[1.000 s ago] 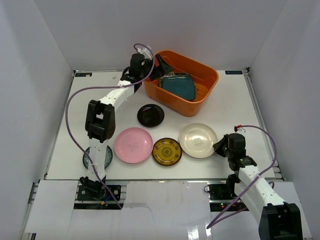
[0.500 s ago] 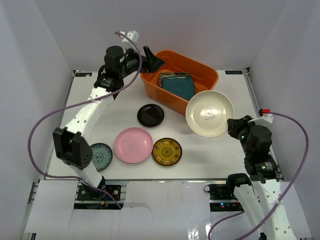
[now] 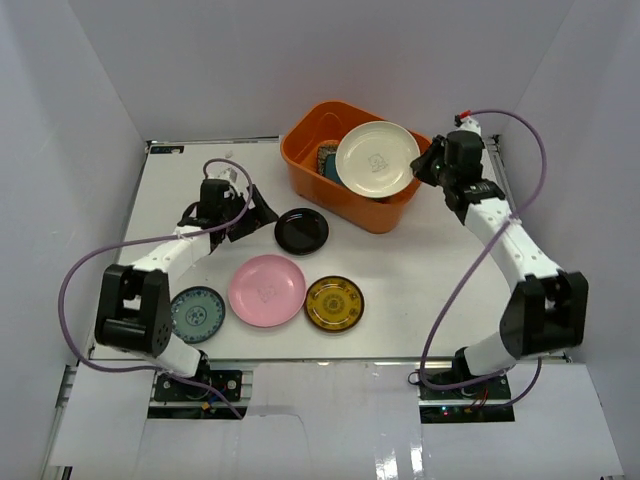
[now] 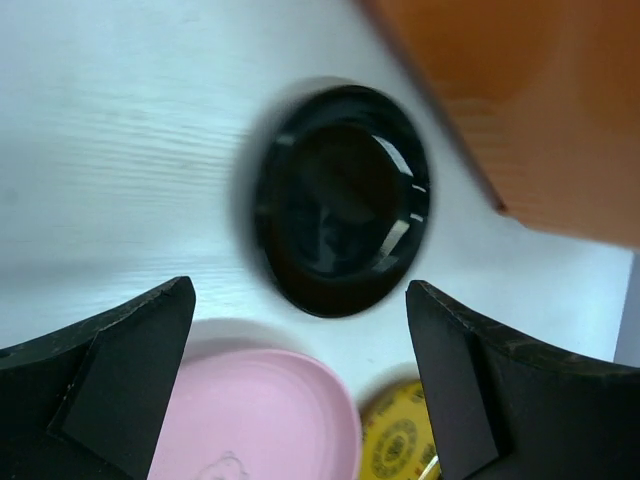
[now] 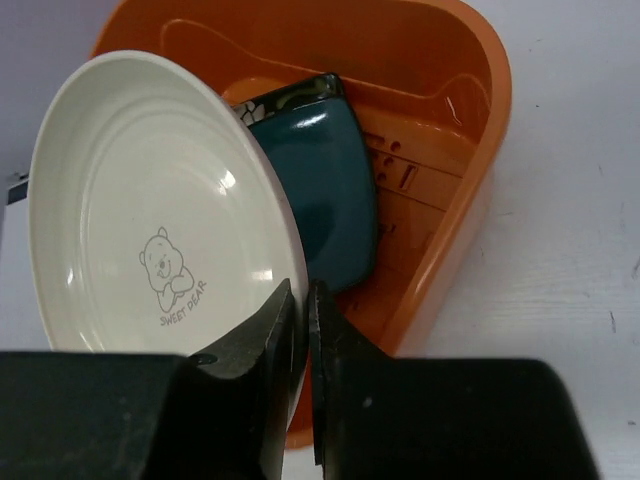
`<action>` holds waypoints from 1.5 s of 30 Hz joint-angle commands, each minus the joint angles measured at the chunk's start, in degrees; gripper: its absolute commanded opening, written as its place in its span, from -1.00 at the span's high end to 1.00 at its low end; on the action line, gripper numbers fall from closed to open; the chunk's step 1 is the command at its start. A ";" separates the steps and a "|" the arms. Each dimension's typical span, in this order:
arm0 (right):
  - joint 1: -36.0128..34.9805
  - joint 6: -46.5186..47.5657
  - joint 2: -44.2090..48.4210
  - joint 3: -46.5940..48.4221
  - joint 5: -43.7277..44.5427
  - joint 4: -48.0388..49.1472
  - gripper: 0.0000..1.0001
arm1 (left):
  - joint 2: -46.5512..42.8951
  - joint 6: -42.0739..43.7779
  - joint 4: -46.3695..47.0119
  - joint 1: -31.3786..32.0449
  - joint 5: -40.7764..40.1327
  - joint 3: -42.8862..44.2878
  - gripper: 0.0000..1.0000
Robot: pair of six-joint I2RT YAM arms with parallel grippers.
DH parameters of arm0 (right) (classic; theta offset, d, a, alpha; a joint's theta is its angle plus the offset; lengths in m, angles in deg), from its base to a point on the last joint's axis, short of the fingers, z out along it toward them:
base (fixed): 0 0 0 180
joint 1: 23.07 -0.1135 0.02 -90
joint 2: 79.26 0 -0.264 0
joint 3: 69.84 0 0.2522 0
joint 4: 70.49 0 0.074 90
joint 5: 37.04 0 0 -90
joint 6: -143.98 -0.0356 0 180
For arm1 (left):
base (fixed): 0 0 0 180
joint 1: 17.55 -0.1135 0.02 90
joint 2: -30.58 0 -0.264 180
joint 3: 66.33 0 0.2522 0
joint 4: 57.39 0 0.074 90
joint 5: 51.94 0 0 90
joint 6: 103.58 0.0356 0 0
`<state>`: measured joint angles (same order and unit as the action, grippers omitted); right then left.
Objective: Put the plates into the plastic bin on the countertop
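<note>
- The right arm's jaws are pinched nearly shut on the rim of the cream plate (image 5: 150,230), holding only that thin edge.
- The cream plate hangs tilted over the orange bin (image 5: 450,50), with its face turned up and outward and clear of the floor.
- Below it in the bin, the teal plate (image 5: 320,190) leans on a slant, with the dark floral plate (image 5: 290,95) tucked behind it.
- Risk: such a narrow edge grip may let the cream plate pivot or slip. If it is let go from this height, it could strike the slanted teal plate and skid or bounce.
- Risk: the plate spans much of the bin's opening, so lowering it without more tilt might catch its far edge on the rim.
- The left arm's jaws are spread wide and hold nothing. They hang near the black plate (image 4: 340,200), which lies flat on the bench (image 3: 440,270) just beside the bin's wall.
- Risk: the black plate is glossy and shallow, so a finger may shove it along instead of getting under its lip. The jaws are still clear above the bench, but exactly how high cannot be told.
- The pink plate (image 3: 267,289), the yellow-brown plate (image 3: 334,303) and the blue-green plate (image 3: 197,314) wait on the bench nearer the arm bases.
- Risk: both arms are working close to the bin and could crowd each other there.
</note>
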<state>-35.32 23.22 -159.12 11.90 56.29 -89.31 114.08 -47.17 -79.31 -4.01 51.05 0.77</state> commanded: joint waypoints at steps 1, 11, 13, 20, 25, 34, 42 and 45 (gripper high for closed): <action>-1.20 1.76 -8.78 10.21 3.70 2.18 0.74 | 5.07 -4.38 0.87 -5.36 3.52 1.41 -0.93; -3.57 9.49 -11.74 15.60 3.09 -1.79 -0.85 | 23.98 -1.66 0.52 -5.89 13.81 11.61 -0.79; -4.01 10.37 -5.43 10.98 0.73 -1.53 -0.86 | 24.86 -1.66 1.57 -5.81 14.60 11.78 -0.72; -18.13 2.75 19.36 -27.89 0.17 8.12 -0.24 | 27.85 1.58 -2.11 -2.38 10.49 15.91 -0.31; -31.67 -8.95 23.70 -47.14 9.05 16.57 -0.55 | 29.61 1.86 -2.47 -0.80 8.45 16.36 0.21; -39.78 -15.73 13.51 -55.33 8.19 24.73 -0.44 | 20.67 1.50 -3.96 -1.15 0.72 14.16 1.00; -40.40 -18.62 8.74 -55.15 10.89 29.58 0.82 | -8.03 -1.75 -4.23 -0.89 3.86 1.34 1.00; -40.13 -18.02 16.35 -56.91 12.92 27.66 0.84 | -20.95 -3.41 -5.10 -0.53 4.67 -4.12 1.00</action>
<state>-75.32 4.66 -148.25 -43.00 65.08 -58.78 103.44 -48.48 -84.03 -4.93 53.52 -0.52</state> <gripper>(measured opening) 0.101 0.022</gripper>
